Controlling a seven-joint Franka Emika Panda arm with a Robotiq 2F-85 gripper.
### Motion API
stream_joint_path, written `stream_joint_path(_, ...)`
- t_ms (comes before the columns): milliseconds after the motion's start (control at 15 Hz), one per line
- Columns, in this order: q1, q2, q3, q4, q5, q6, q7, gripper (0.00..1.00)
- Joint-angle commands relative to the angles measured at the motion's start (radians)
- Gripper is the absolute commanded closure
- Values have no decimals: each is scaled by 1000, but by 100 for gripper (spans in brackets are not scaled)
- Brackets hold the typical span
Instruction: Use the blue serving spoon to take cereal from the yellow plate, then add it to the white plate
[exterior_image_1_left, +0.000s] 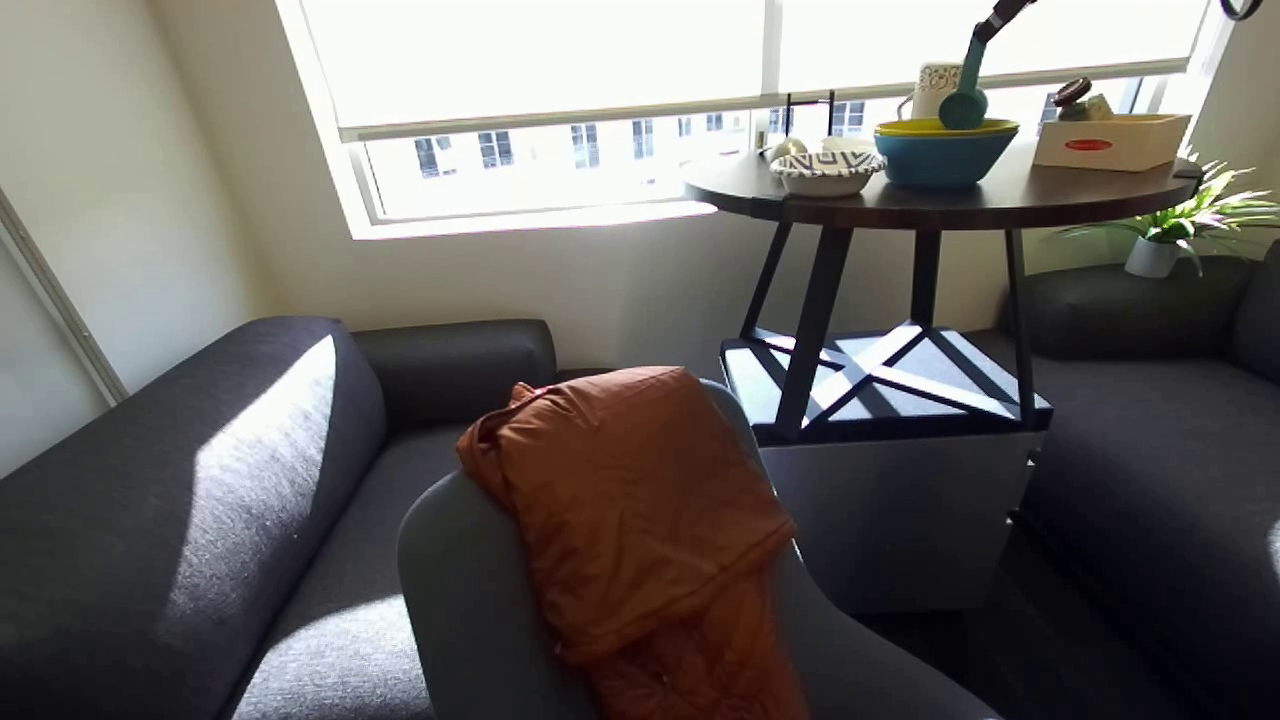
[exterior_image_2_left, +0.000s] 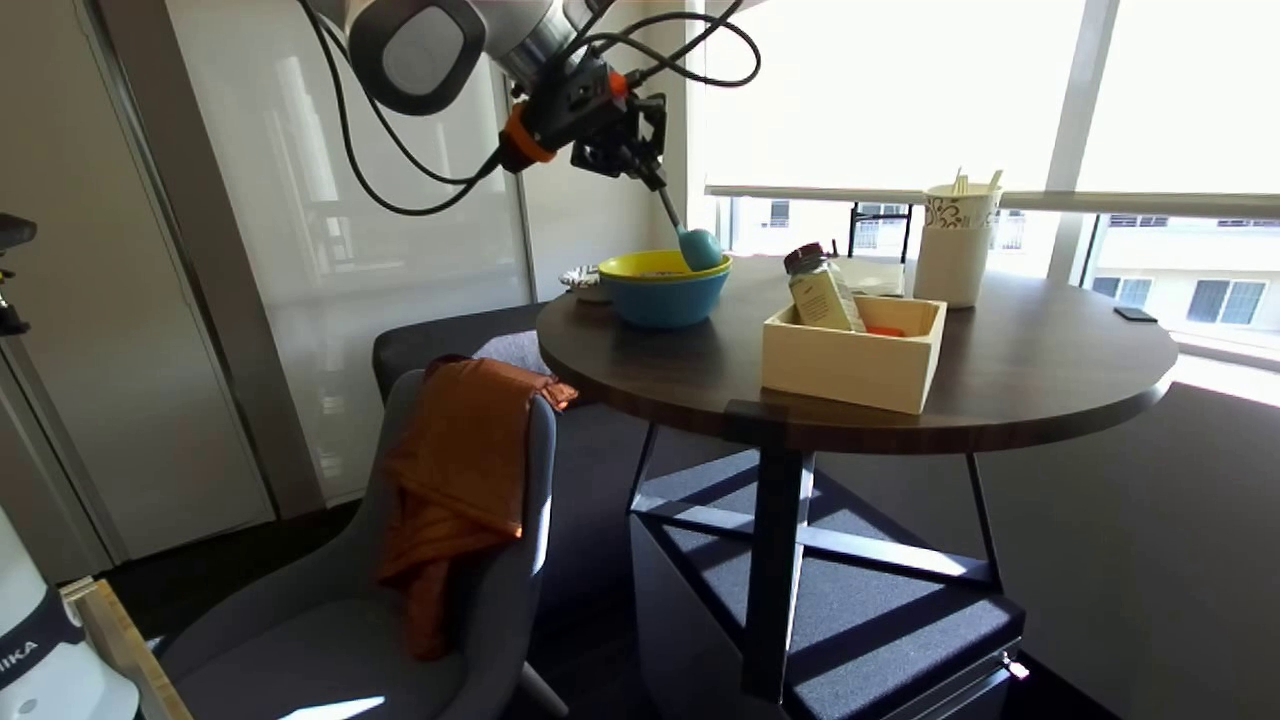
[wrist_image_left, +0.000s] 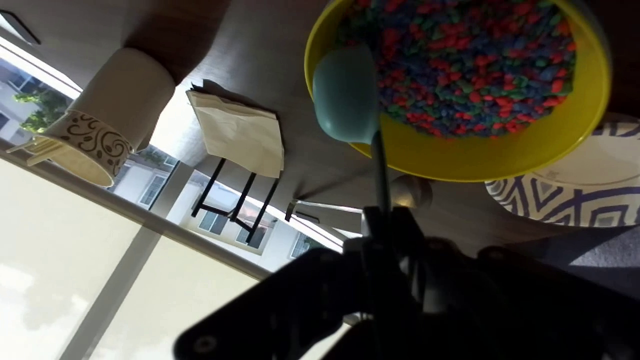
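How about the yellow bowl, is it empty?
No, the wrist view shows plenty of red, green and blue cereal inside the yellow bowl.

Blue serving spoon (wrist_image_left: 345, 95): whether its head carries cereal (wrist_image_left: 470, 75) cannot be told; its handle blurs into the dark fingers (wrist_image_left: 404, 232).
Yellow bowl (wrist_image_left: 450, 167): cut off by the wrist view's top edge.
Patterned white dish (wrist_image_left: 580, 202): cut off at right there.
Capped bottle (exterior_image_2_left: 822, 295): base hidden by the wooden box (exterior_image_2_left: 835, 370).
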Motion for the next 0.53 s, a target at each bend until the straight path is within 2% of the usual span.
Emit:
stream_joint_path(0, -40, -12, 37, -51, -146, -8, 60, 98)
stream_joint_path(267, 49, -32, 2, -23, 34, -199, -40, 98)
stream_joint_path(467, 65, -18, -19, 15, 174, -295, -59, 98)
